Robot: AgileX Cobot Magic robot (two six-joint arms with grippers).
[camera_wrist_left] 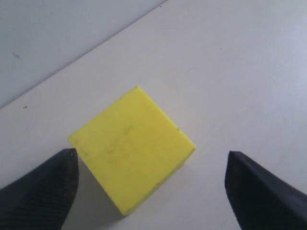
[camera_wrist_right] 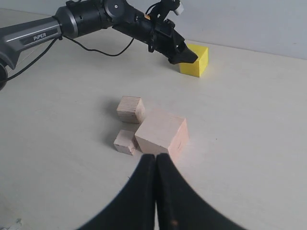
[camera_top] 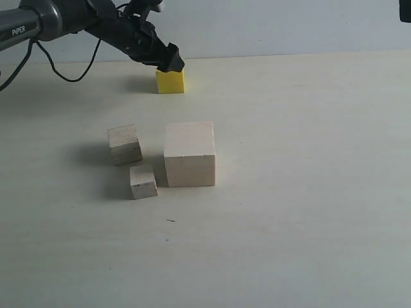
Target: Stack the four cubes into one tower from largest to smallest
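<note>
The bright yellow cube [camera_top: 170,82] sits on the table at the back. My left gripper [camera_top: 171,59] hovers just above it, open, with its black fingers [camera_wrist_left: 41,189] wide on either side of the yellow cube [camera_wrist_left: 132,146]. Nearer the front stands the large pale wood cube [camera_top: 189,154]. Left of it lies the layered plywood cube [camera_top: 124,144], and the smallest pale cube [camera_top: 143,181] sits in front of that. My right gripper [camera_wrist_right: 156,160] is shut and empty, held back from the large cube [camera_wrist_right: 162,134]. No cube rests on another.
The pale table [camera_top: 308,212] spreads wide to the right and front. A light wall [camera_top: 276,25] runs behind the table's back edge. A black cable [camera_top: 58,64] hangs from the left arm over the back left.
</note>
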